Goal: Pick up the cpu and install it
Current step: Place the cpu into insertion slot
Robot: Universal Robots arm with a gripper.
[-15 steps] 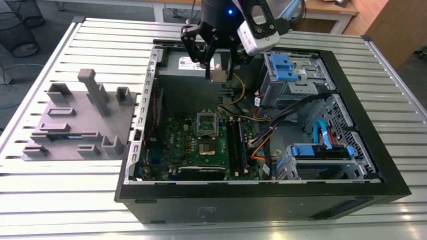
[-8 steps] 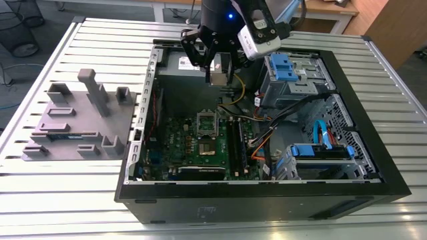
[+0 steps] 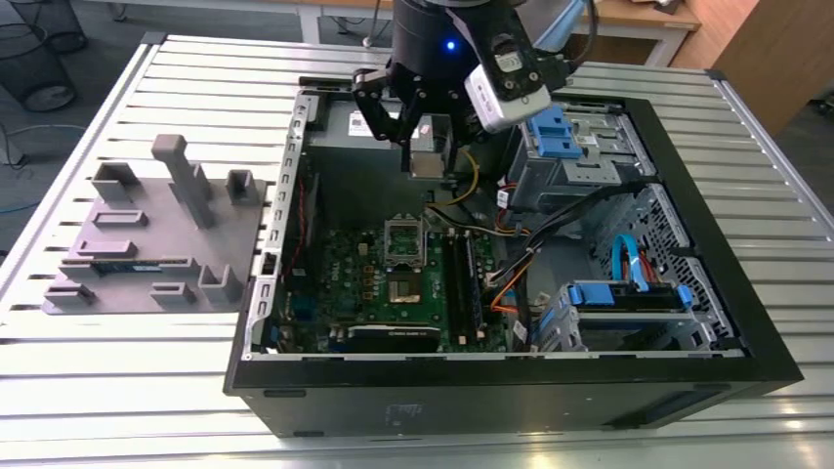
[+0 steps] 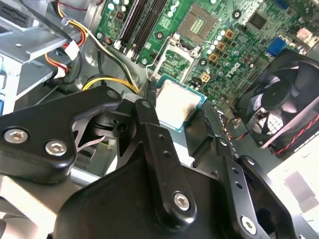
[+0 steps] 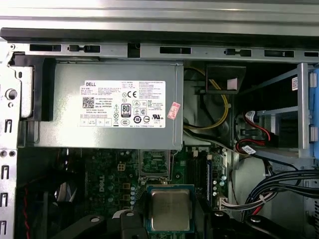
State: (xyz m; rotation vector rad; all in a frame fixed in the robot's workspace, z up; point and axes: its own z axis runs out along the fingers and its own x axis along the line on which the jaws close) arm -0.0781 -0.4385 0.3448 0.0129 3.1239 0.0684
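Count first: one claw (image 3: 427,154), one cpu (image 3: 428,164), one open computer case (image 3: 521,391), one green motherboard (image 3: 352,274) lying flat inside it. The claw was closed on the cpu, gripping it by two opposite edges between two black metal fingers (image 4: 158,144), so the chip hung in the air above the board and wasn't seated anywhere. In both wrist views the cpu (image 5: 170,209) was a flat square with a dull silver metal lid and a thin green rim. The square socket (image 4: 199,22) sat bare on the board, apart from the chip. One boxy grey metal power supply (image 5: 114,104) filled the case's far end, and one round black plastic fan (image 4: 284,104) sat beside the board. I counted two blue plastic drive brackets (image 3: 553,132). On the exterior view's left, one grey blocky plastic tray (image 3: 144,244) lay on the ribbed metal table (image 3: 104,371), well apart from the claw.
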